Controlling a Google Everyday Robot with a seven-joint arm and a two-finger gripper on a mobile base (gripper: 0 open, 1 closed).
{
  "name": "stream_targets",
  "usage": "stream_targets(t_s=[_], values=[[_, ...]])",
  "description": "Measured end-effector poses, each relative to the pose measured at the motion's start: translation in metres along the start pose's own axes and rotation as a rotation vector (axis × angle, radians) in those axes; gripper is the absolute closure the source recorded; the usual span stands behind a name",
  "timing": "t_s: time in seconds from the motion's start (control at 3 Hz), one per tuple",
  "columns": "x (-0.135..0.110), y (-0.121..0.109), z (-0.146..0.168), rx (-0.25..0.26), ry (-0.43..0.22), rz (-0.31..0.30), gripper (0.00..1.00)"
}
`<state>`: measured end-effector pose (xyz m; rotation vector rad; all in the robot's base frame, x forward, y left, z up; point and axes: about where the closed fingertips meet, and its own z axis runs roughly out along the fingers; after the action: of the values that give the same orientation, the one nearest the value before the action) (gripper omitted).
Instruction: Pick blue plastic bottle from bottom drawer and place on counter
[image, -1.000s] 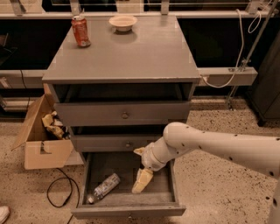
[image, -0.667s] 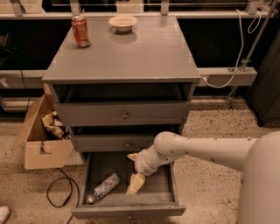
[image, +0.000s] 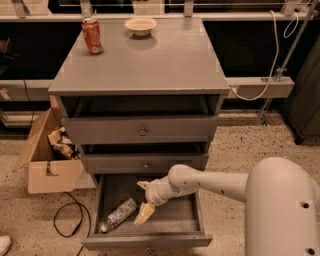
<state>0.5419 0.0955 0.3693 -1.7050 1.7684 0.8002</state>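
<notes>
The arm (image: 215, 182) is smooth, glossy white: a rounded tube that widens into a large bulbous shell (image: 282, 210) marked with two small dark holes. A rounded white wrist carries the gripper (image: 138, 202), which is inside the bottom drawer (image: 145, 242), its pale cream-yellow fingers (image: 144, 214) spread apart.

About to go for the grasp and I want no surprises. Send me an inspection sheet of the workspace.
Surface: counter, grey and flat.
Job's things: blue plastic bottle lies on its side, left in the open bottom drawer.
Clutter: soda can and bowl at the counter's back; nothing seen in the drawer besides the bottle.
Gripper: gripper inside the drawer, open, just right of the bottle, not around it.
Cables: black cable on the floor, left; white cable, right.
Surroundings: cardboard box left of the cabinet.
</notes>
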Motion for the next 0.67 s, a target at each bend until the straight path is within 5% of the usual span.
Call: stream_targets(t_s=[0.33,0.67], values=[[0.0166,-0.0295,0.0469,0.004,-0.084,0.002,0.00],[0.0164,-0.0290,0.0471,0.003,-0.084,0.001,0.00]])
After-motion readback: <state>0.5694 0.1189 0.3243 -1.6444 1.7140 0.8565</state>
